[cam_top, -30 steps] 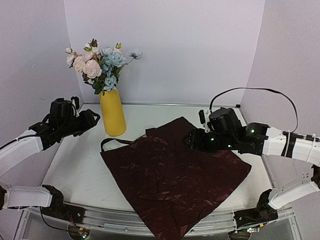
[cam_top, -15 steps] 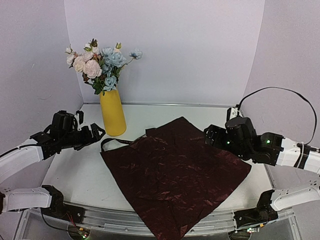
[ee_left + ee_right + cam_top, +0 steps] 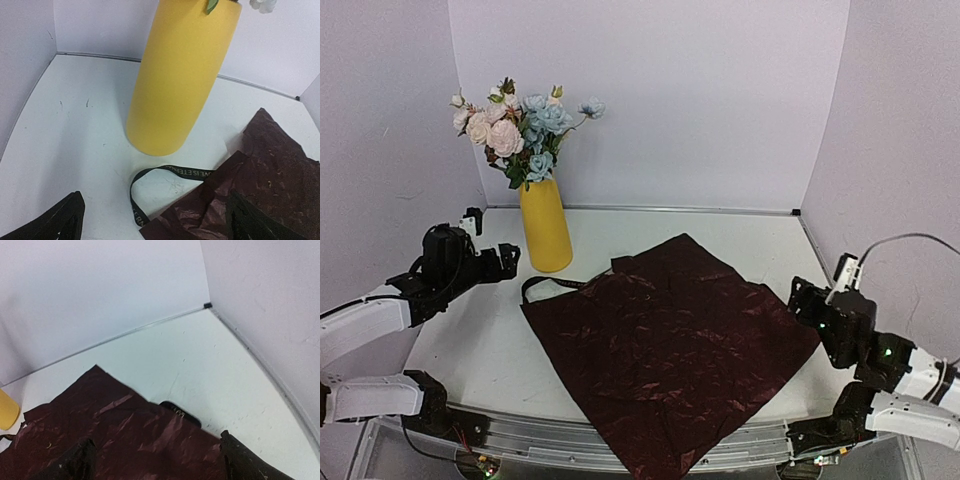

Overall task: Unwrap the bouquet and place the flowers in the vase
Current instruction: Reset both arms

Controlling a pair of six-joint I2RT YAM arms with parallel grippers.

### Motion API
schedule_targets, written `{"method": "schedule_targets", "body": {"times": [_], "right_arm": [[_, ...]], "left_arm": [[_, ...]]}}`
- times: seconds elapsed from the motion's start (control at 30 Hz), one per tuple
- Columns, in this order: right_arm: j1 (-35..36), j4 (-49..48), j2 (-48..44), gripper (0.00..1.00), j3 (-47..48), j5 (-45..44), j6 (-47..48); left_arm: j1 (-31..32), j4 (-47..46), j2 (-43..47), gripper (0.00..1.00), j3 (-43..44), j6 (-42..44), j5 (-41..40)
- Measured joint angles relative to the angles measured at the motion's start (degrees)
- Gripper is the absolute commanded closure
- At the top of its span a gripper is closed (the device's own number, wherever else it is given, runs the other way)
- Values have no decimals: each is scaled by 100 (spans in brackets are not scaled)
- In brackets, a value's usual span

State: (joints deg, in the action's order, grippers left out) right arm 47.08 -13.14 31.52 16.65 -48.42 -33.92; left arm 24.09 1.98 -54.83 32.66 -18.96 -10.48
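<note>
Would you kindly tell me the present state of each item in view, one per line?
flowers: standing upright in the vase
vase: upright, holding the flowers
paper: unwrapped, spread open, crinkled, nothing on it
ribbon: untied, lying in a loose loop, one end under the paper
left end effector: open, empty, beside the vase
right end effector: open, empty, at the paper's right corner

White arms with black joints and small green lights.
</note>
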Motion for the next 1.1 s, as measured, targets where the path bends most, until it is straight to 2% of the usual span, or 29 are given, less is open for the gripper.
{"method": "schedule_targets", "body": {"times": [0.07, 0.13, 0.27, 0.43, 0.57, 0.77, 0.9, 1.1], "right_arm": [[-277, -295, -803, 18, -515, 34, 452], [-667, -444, -1213, 18, -802, 183, 931], [-1196, -872, -1105, 18, -883, 474, 1542], [-1616, -2044, 444, 18, -853, 987, 2097], [-2279, -3015, 1918, 19, -700, 1660, 2383], [-3384, -4146, 2914, 21, -473, 2816, 2780], [-3725, -4870, 3439, 11, -416, 3501, 3245], [-3843, -5775, 4596, 5, -416, 4220, 3920]], "left_arm": [[-64, -308, -100, 0, -189, 125, -154], [-232, -584, -283, 0, -332, 149, -252], [-724, -1056, -607, 0, -545, 139, -344], [-1086, -1452, -822, 0, -579, 254, -432], [-1281, -1684, -826, 0, -579, 454, -488], [-1660, -2487, -849, 0, -915, 791, -510], [-2032, -3170, -1174, 0, -1277, 872, -425], [-2195, -4185, -1984, 0, -1438, 1097, -116]]}}
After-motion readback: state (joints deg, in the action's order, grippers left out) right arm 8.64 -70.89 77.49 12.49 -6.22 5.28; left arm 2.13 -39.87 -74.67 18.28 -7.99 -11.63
